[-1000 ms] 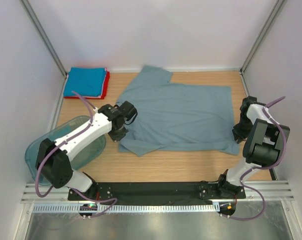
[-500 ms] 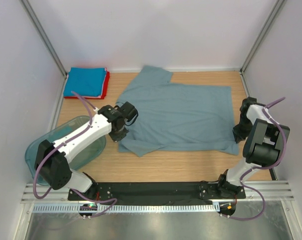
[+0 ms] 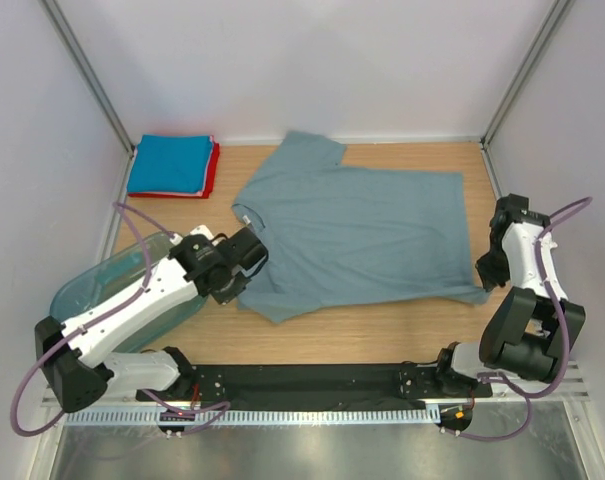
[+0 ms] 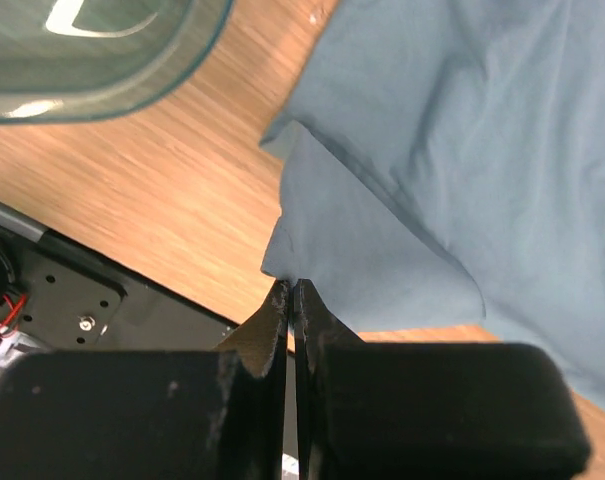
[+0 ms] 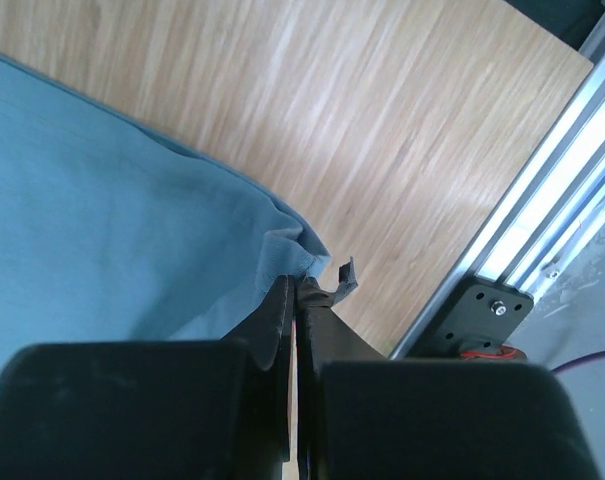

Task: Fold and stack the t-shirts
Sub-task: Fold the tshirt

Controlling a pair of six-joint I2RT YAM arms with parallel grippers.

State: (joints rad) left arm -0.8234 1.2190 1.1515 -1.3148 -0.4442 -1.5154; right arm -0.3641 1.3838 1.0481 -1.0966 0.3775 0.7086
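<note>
A dusty grey-blue t-shirt [image 3: 357,235] lies spread flat on the wooden table, neck to the left. My left gripper [image 3: 234,292] sits at its near-left edge. In the left wrist view the left gripper [image 4: 292,284] is shut on a corner of the grey-blue cloth [image 4: 432,150]. My right gripper [image 3: 485,283] is at the shirt's near-right corner. The right wrist view shows this gripper [image 5: 300,283] shut on the bunched hem corner of the shirt [image 5: 102,200]. A bright blue folded t-shirt [image 3: 170,162] rests on a red one [image 3: 213,172] at the back left.
A translucent teal plastic tub [image 3: 122,285] stands by the left arm, its rim [image 4: 102,60] close to the shirt's left edge. White walls close in the left, back and right. A black base plate [image 3: 312,380] and a metal rail [image 5: 542,230] run along the near edge.
The right gripper has closed on the shirt's near-right corner. The left arm has drawn toward the near left with its cloth corner, and the shirt has shifted and stretched slightly.
</note>
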